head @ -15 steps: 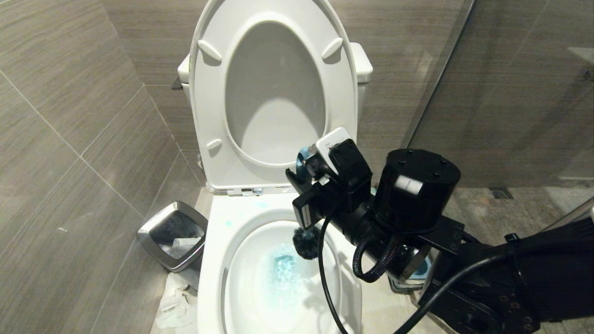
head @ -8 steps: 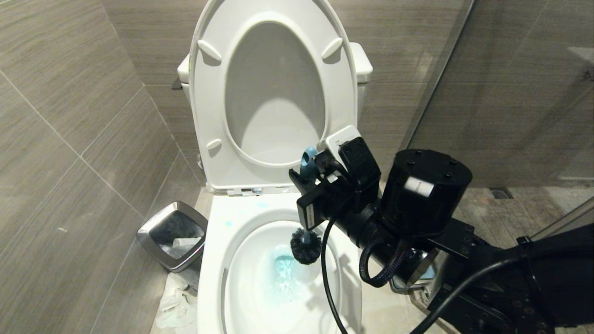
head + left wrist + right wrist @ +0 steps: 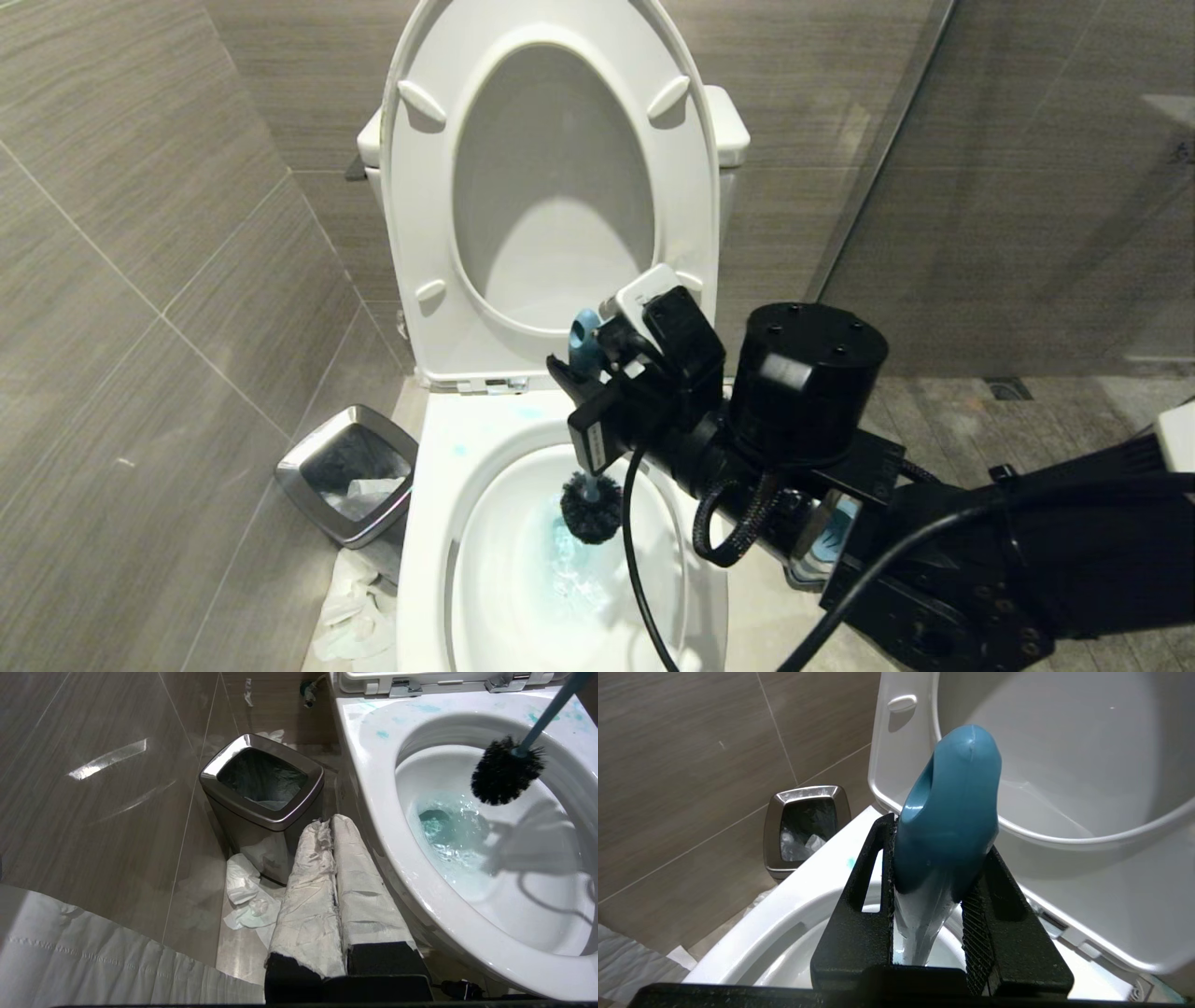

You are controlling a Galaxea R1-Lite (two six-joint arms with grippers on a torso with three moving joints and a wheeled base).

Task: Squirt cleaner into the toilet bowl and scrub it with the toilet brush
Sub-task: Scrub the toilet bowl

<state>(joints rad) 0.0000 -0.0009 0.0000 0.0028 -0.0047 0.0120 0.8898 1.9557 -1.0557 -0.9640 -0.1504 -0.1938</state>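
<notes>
Right arm reaches in from the lower right of the head view, forearm angled up and to the left, wrist bent so the right gripper (image 3: 581, 387) points away from the camera. Its jaws stand partly closed, clamped on opposite sides of the brush (image 3: 945, 858) handle, which passes between the black fingers (image 3: 852, 914). Left gripper (image 3: 334, 830) hangs low at the robot's left, its two paper-wrapped fingers pressed together, holding nothing.
</notes>
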